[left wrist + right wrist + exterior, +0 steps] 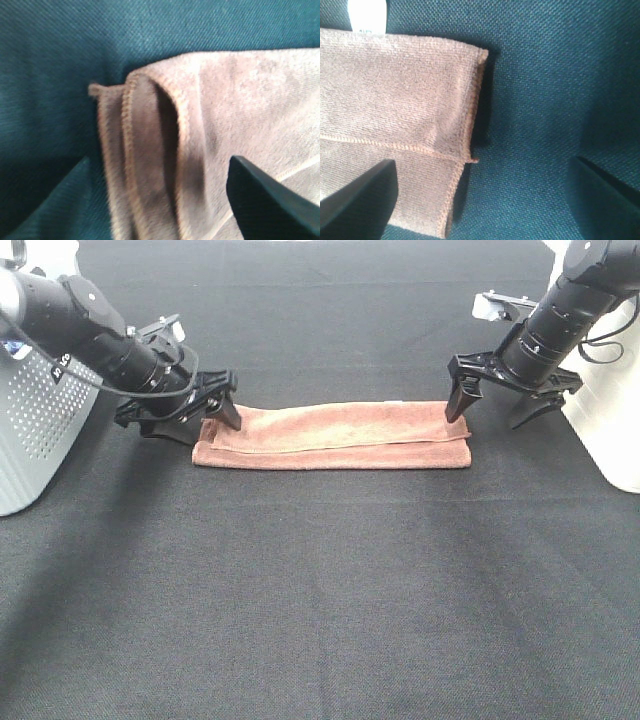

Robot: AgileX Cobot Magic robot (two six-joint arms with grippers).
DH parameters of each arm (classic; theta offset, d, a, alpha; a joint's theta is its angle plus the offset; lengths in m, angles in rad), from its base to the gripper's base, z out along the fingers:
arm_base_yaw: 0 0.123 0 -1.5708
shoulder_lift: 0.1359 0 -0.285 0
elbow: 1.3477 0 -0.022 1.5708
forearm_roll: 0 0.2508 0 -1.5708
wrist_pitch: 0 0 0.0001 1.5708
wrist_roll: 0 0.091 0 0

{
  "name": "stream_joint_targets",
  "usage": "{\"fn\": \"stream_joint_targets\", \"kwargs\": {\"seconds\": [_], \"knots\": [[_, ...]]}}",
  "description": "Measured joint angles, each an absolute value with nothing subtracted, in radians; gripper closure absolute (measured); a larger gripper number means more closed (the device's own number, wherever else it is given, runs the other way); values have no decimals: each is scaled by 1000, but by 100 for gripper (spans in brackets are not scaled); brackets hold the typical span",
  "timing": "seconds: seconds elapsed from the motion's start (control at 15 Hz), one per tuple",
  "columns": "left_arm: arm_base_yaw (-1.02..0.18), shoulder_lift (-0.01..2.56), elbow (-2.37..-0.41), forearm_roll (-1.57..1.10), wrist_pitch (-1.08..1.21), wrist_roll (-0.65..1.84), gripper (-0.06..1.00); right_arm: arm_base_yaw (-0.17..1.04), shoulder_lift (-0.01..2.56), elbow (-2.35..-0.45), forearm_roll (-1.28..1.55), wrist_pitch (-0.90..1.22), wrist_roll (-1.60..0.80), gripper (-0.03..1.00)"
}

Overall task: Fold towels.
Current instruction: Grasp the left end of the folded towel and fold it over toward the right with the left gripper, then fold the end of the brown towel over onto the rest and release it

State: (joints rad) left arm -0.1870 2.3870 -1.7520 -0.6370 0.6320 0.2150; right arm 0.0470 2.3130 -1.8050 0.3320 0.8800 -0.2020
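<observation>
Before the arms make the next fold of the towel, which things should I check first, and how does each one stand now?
1. The towel lies as a long flat strip on the table: ok.
2. The left gripper is open at the strip's left end: ok.
3. The right gripper is open at the strip's right end: ok.
4. Layers at the left end lie flat: not ok; they gape in the left wrist view.
5. Edges at the right end match: ok, nearly flush.
6. Fingertips touch the cloth: cannot tell.
</observation>
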Motion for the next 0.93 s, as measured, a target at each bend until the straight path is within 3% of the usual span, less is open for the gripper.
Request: {"fn": "stream_joint_targets", "kwargs": {"seconds": [0.2,0.4,0.47,0.53,0.6,0.67,0.93], "knots": [[-187,2409,-1771,-683,633,199,30,47,2313,-1805,332,861,-202,12],[-197,2423,-1771,-730,631,216,58,47,2313,-1805,331,854,-202,12],[-197,2423,-1771,-730,631,216,58,47,2313,-1805,331,854,-202,12],[-198,2431,-1771,-737,631,218,68,47,2313,-1805,330,854,-202,12],[-198,2433,-1771,-739,631,218,85,47,2313,-1805,329,854,-202,12],[-198,2433,-1771,-739,632,218,91,47,2313,-1805,329,854,-202,12],[-175,2418,-1771,-711,670,218,91,47,2313,-1805,328,854,-202,12]]}}
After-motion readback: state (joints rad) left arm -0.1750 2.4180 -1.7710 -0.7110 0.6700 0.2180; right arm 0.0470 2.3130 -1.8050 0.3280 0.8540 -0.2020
